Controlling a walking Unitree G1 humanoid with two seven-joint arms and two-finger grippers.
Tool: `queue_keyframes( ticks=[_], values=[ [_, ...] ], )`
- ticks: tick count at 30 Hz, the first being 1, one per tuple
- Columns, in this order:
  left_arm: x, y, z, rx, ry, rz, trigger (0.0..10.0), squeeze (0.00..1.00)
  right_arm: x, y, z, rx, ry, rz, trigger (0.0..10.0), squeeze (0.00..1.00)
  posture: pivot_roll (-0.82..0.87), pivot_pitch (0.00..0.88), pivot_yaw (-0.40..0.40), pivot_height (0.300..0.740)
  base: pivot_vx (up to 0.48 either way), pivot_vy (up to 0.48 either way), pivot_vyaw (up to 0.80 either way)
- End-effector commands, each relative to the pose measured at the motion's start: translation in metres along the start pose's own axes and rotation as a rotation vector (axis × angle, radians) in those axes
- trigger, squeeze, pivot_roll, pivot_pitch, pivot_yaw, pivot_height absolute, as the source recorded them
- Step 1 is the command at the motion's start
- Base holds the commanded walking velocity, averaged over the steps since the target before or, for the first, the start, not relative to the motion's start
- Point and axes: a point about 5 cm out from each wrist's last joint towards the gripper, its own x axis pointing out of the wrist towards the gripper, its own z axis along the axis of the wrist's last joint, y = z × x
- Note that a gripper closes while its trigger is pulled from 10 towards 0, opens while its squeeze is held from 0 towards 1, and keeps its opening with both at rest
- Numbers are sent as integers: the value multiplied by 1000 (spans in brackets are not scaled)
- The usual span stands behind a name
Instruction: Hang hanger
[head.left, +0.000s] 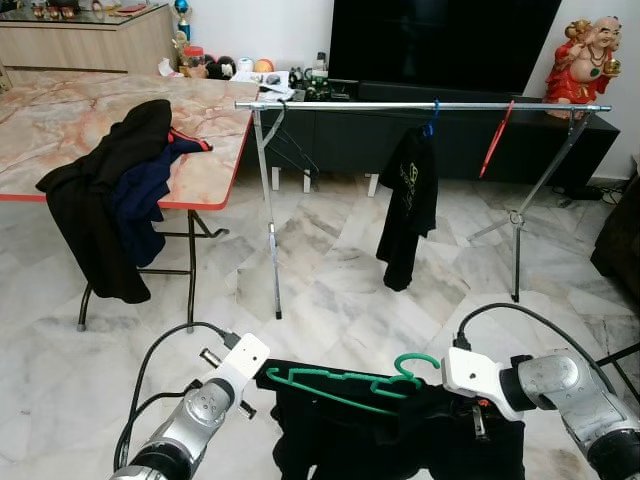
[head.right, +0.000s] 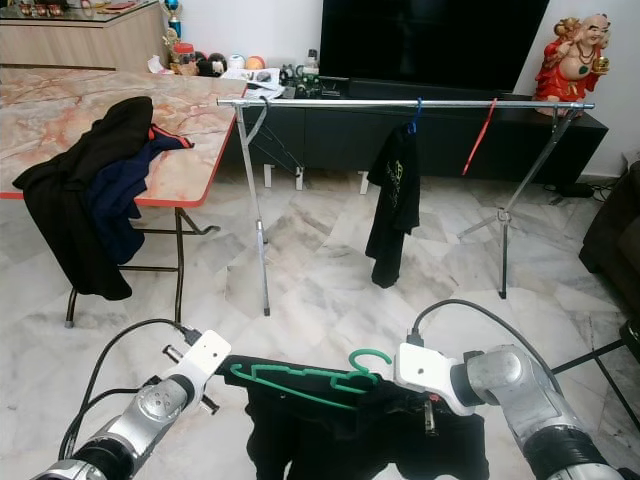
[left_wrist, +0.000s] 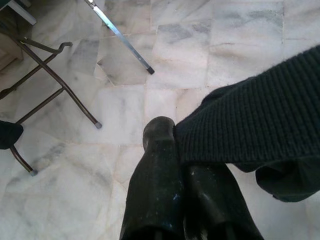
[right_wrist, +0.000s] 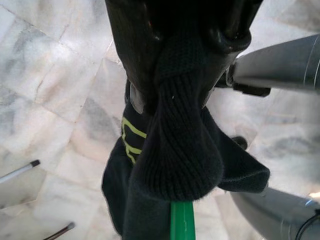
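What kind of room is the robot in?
Probably a home living room: a big dark TV on a low black cabinet, a marble-topped table piled with clothes, and a clothes rail on the marble floor.

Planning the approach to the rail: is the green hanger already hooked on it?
No, the green hanger sits low between both arms, only partly inside the black garment, well short of the rail.

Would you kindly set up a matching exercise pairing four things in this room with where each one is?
1. green hanger
2. red hanger
3. black T-shirt
4. dark jacket

A. draped over the table edge
B. hanging mid-rail on a blue hanger
C. held between both hands with a black garment
D. bare, on the rail's right part

1-C, 2-D, 3-B, 4-A
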Motion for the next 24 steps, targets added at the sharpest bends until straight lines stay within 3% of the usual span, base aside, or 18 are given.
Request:
queue_keyframes(
  ticks=[1,2,5,17,21,24],
  values=[
    [-3,10,-8,-27,35,39,0,0,-7,-2,-7,-14,66,-4,0,0,132,12,-53,740,0,0,0],
    [-3,10,-8,-27,35,39,0,0,-7,-2,-7,-14,66,-4,0,0,132,12,-53,740,0,0,0],
    [-4,11,-11,-32,42,39,0,0,-8,-4,-20,-90,232,-31,0,0,134,17,-56,740,0,0,0],
    [-4,5,-14,-32,58,-1,0,0,-10,-36,-5,-122,240,-359,0,0,133,21,-56,740,0,0,0],
    [-4,3,-13,-29,58,-45,0,0,-6,-32,-8,-136,260,-337,0,0,130,22,-57,740,0,0,0],
    [-5,4,-3,-66,18,-146,0,0,3,-25,-12,-139,279,-297,0,0,138,25,-58,740,0,0,0]
  ],
)
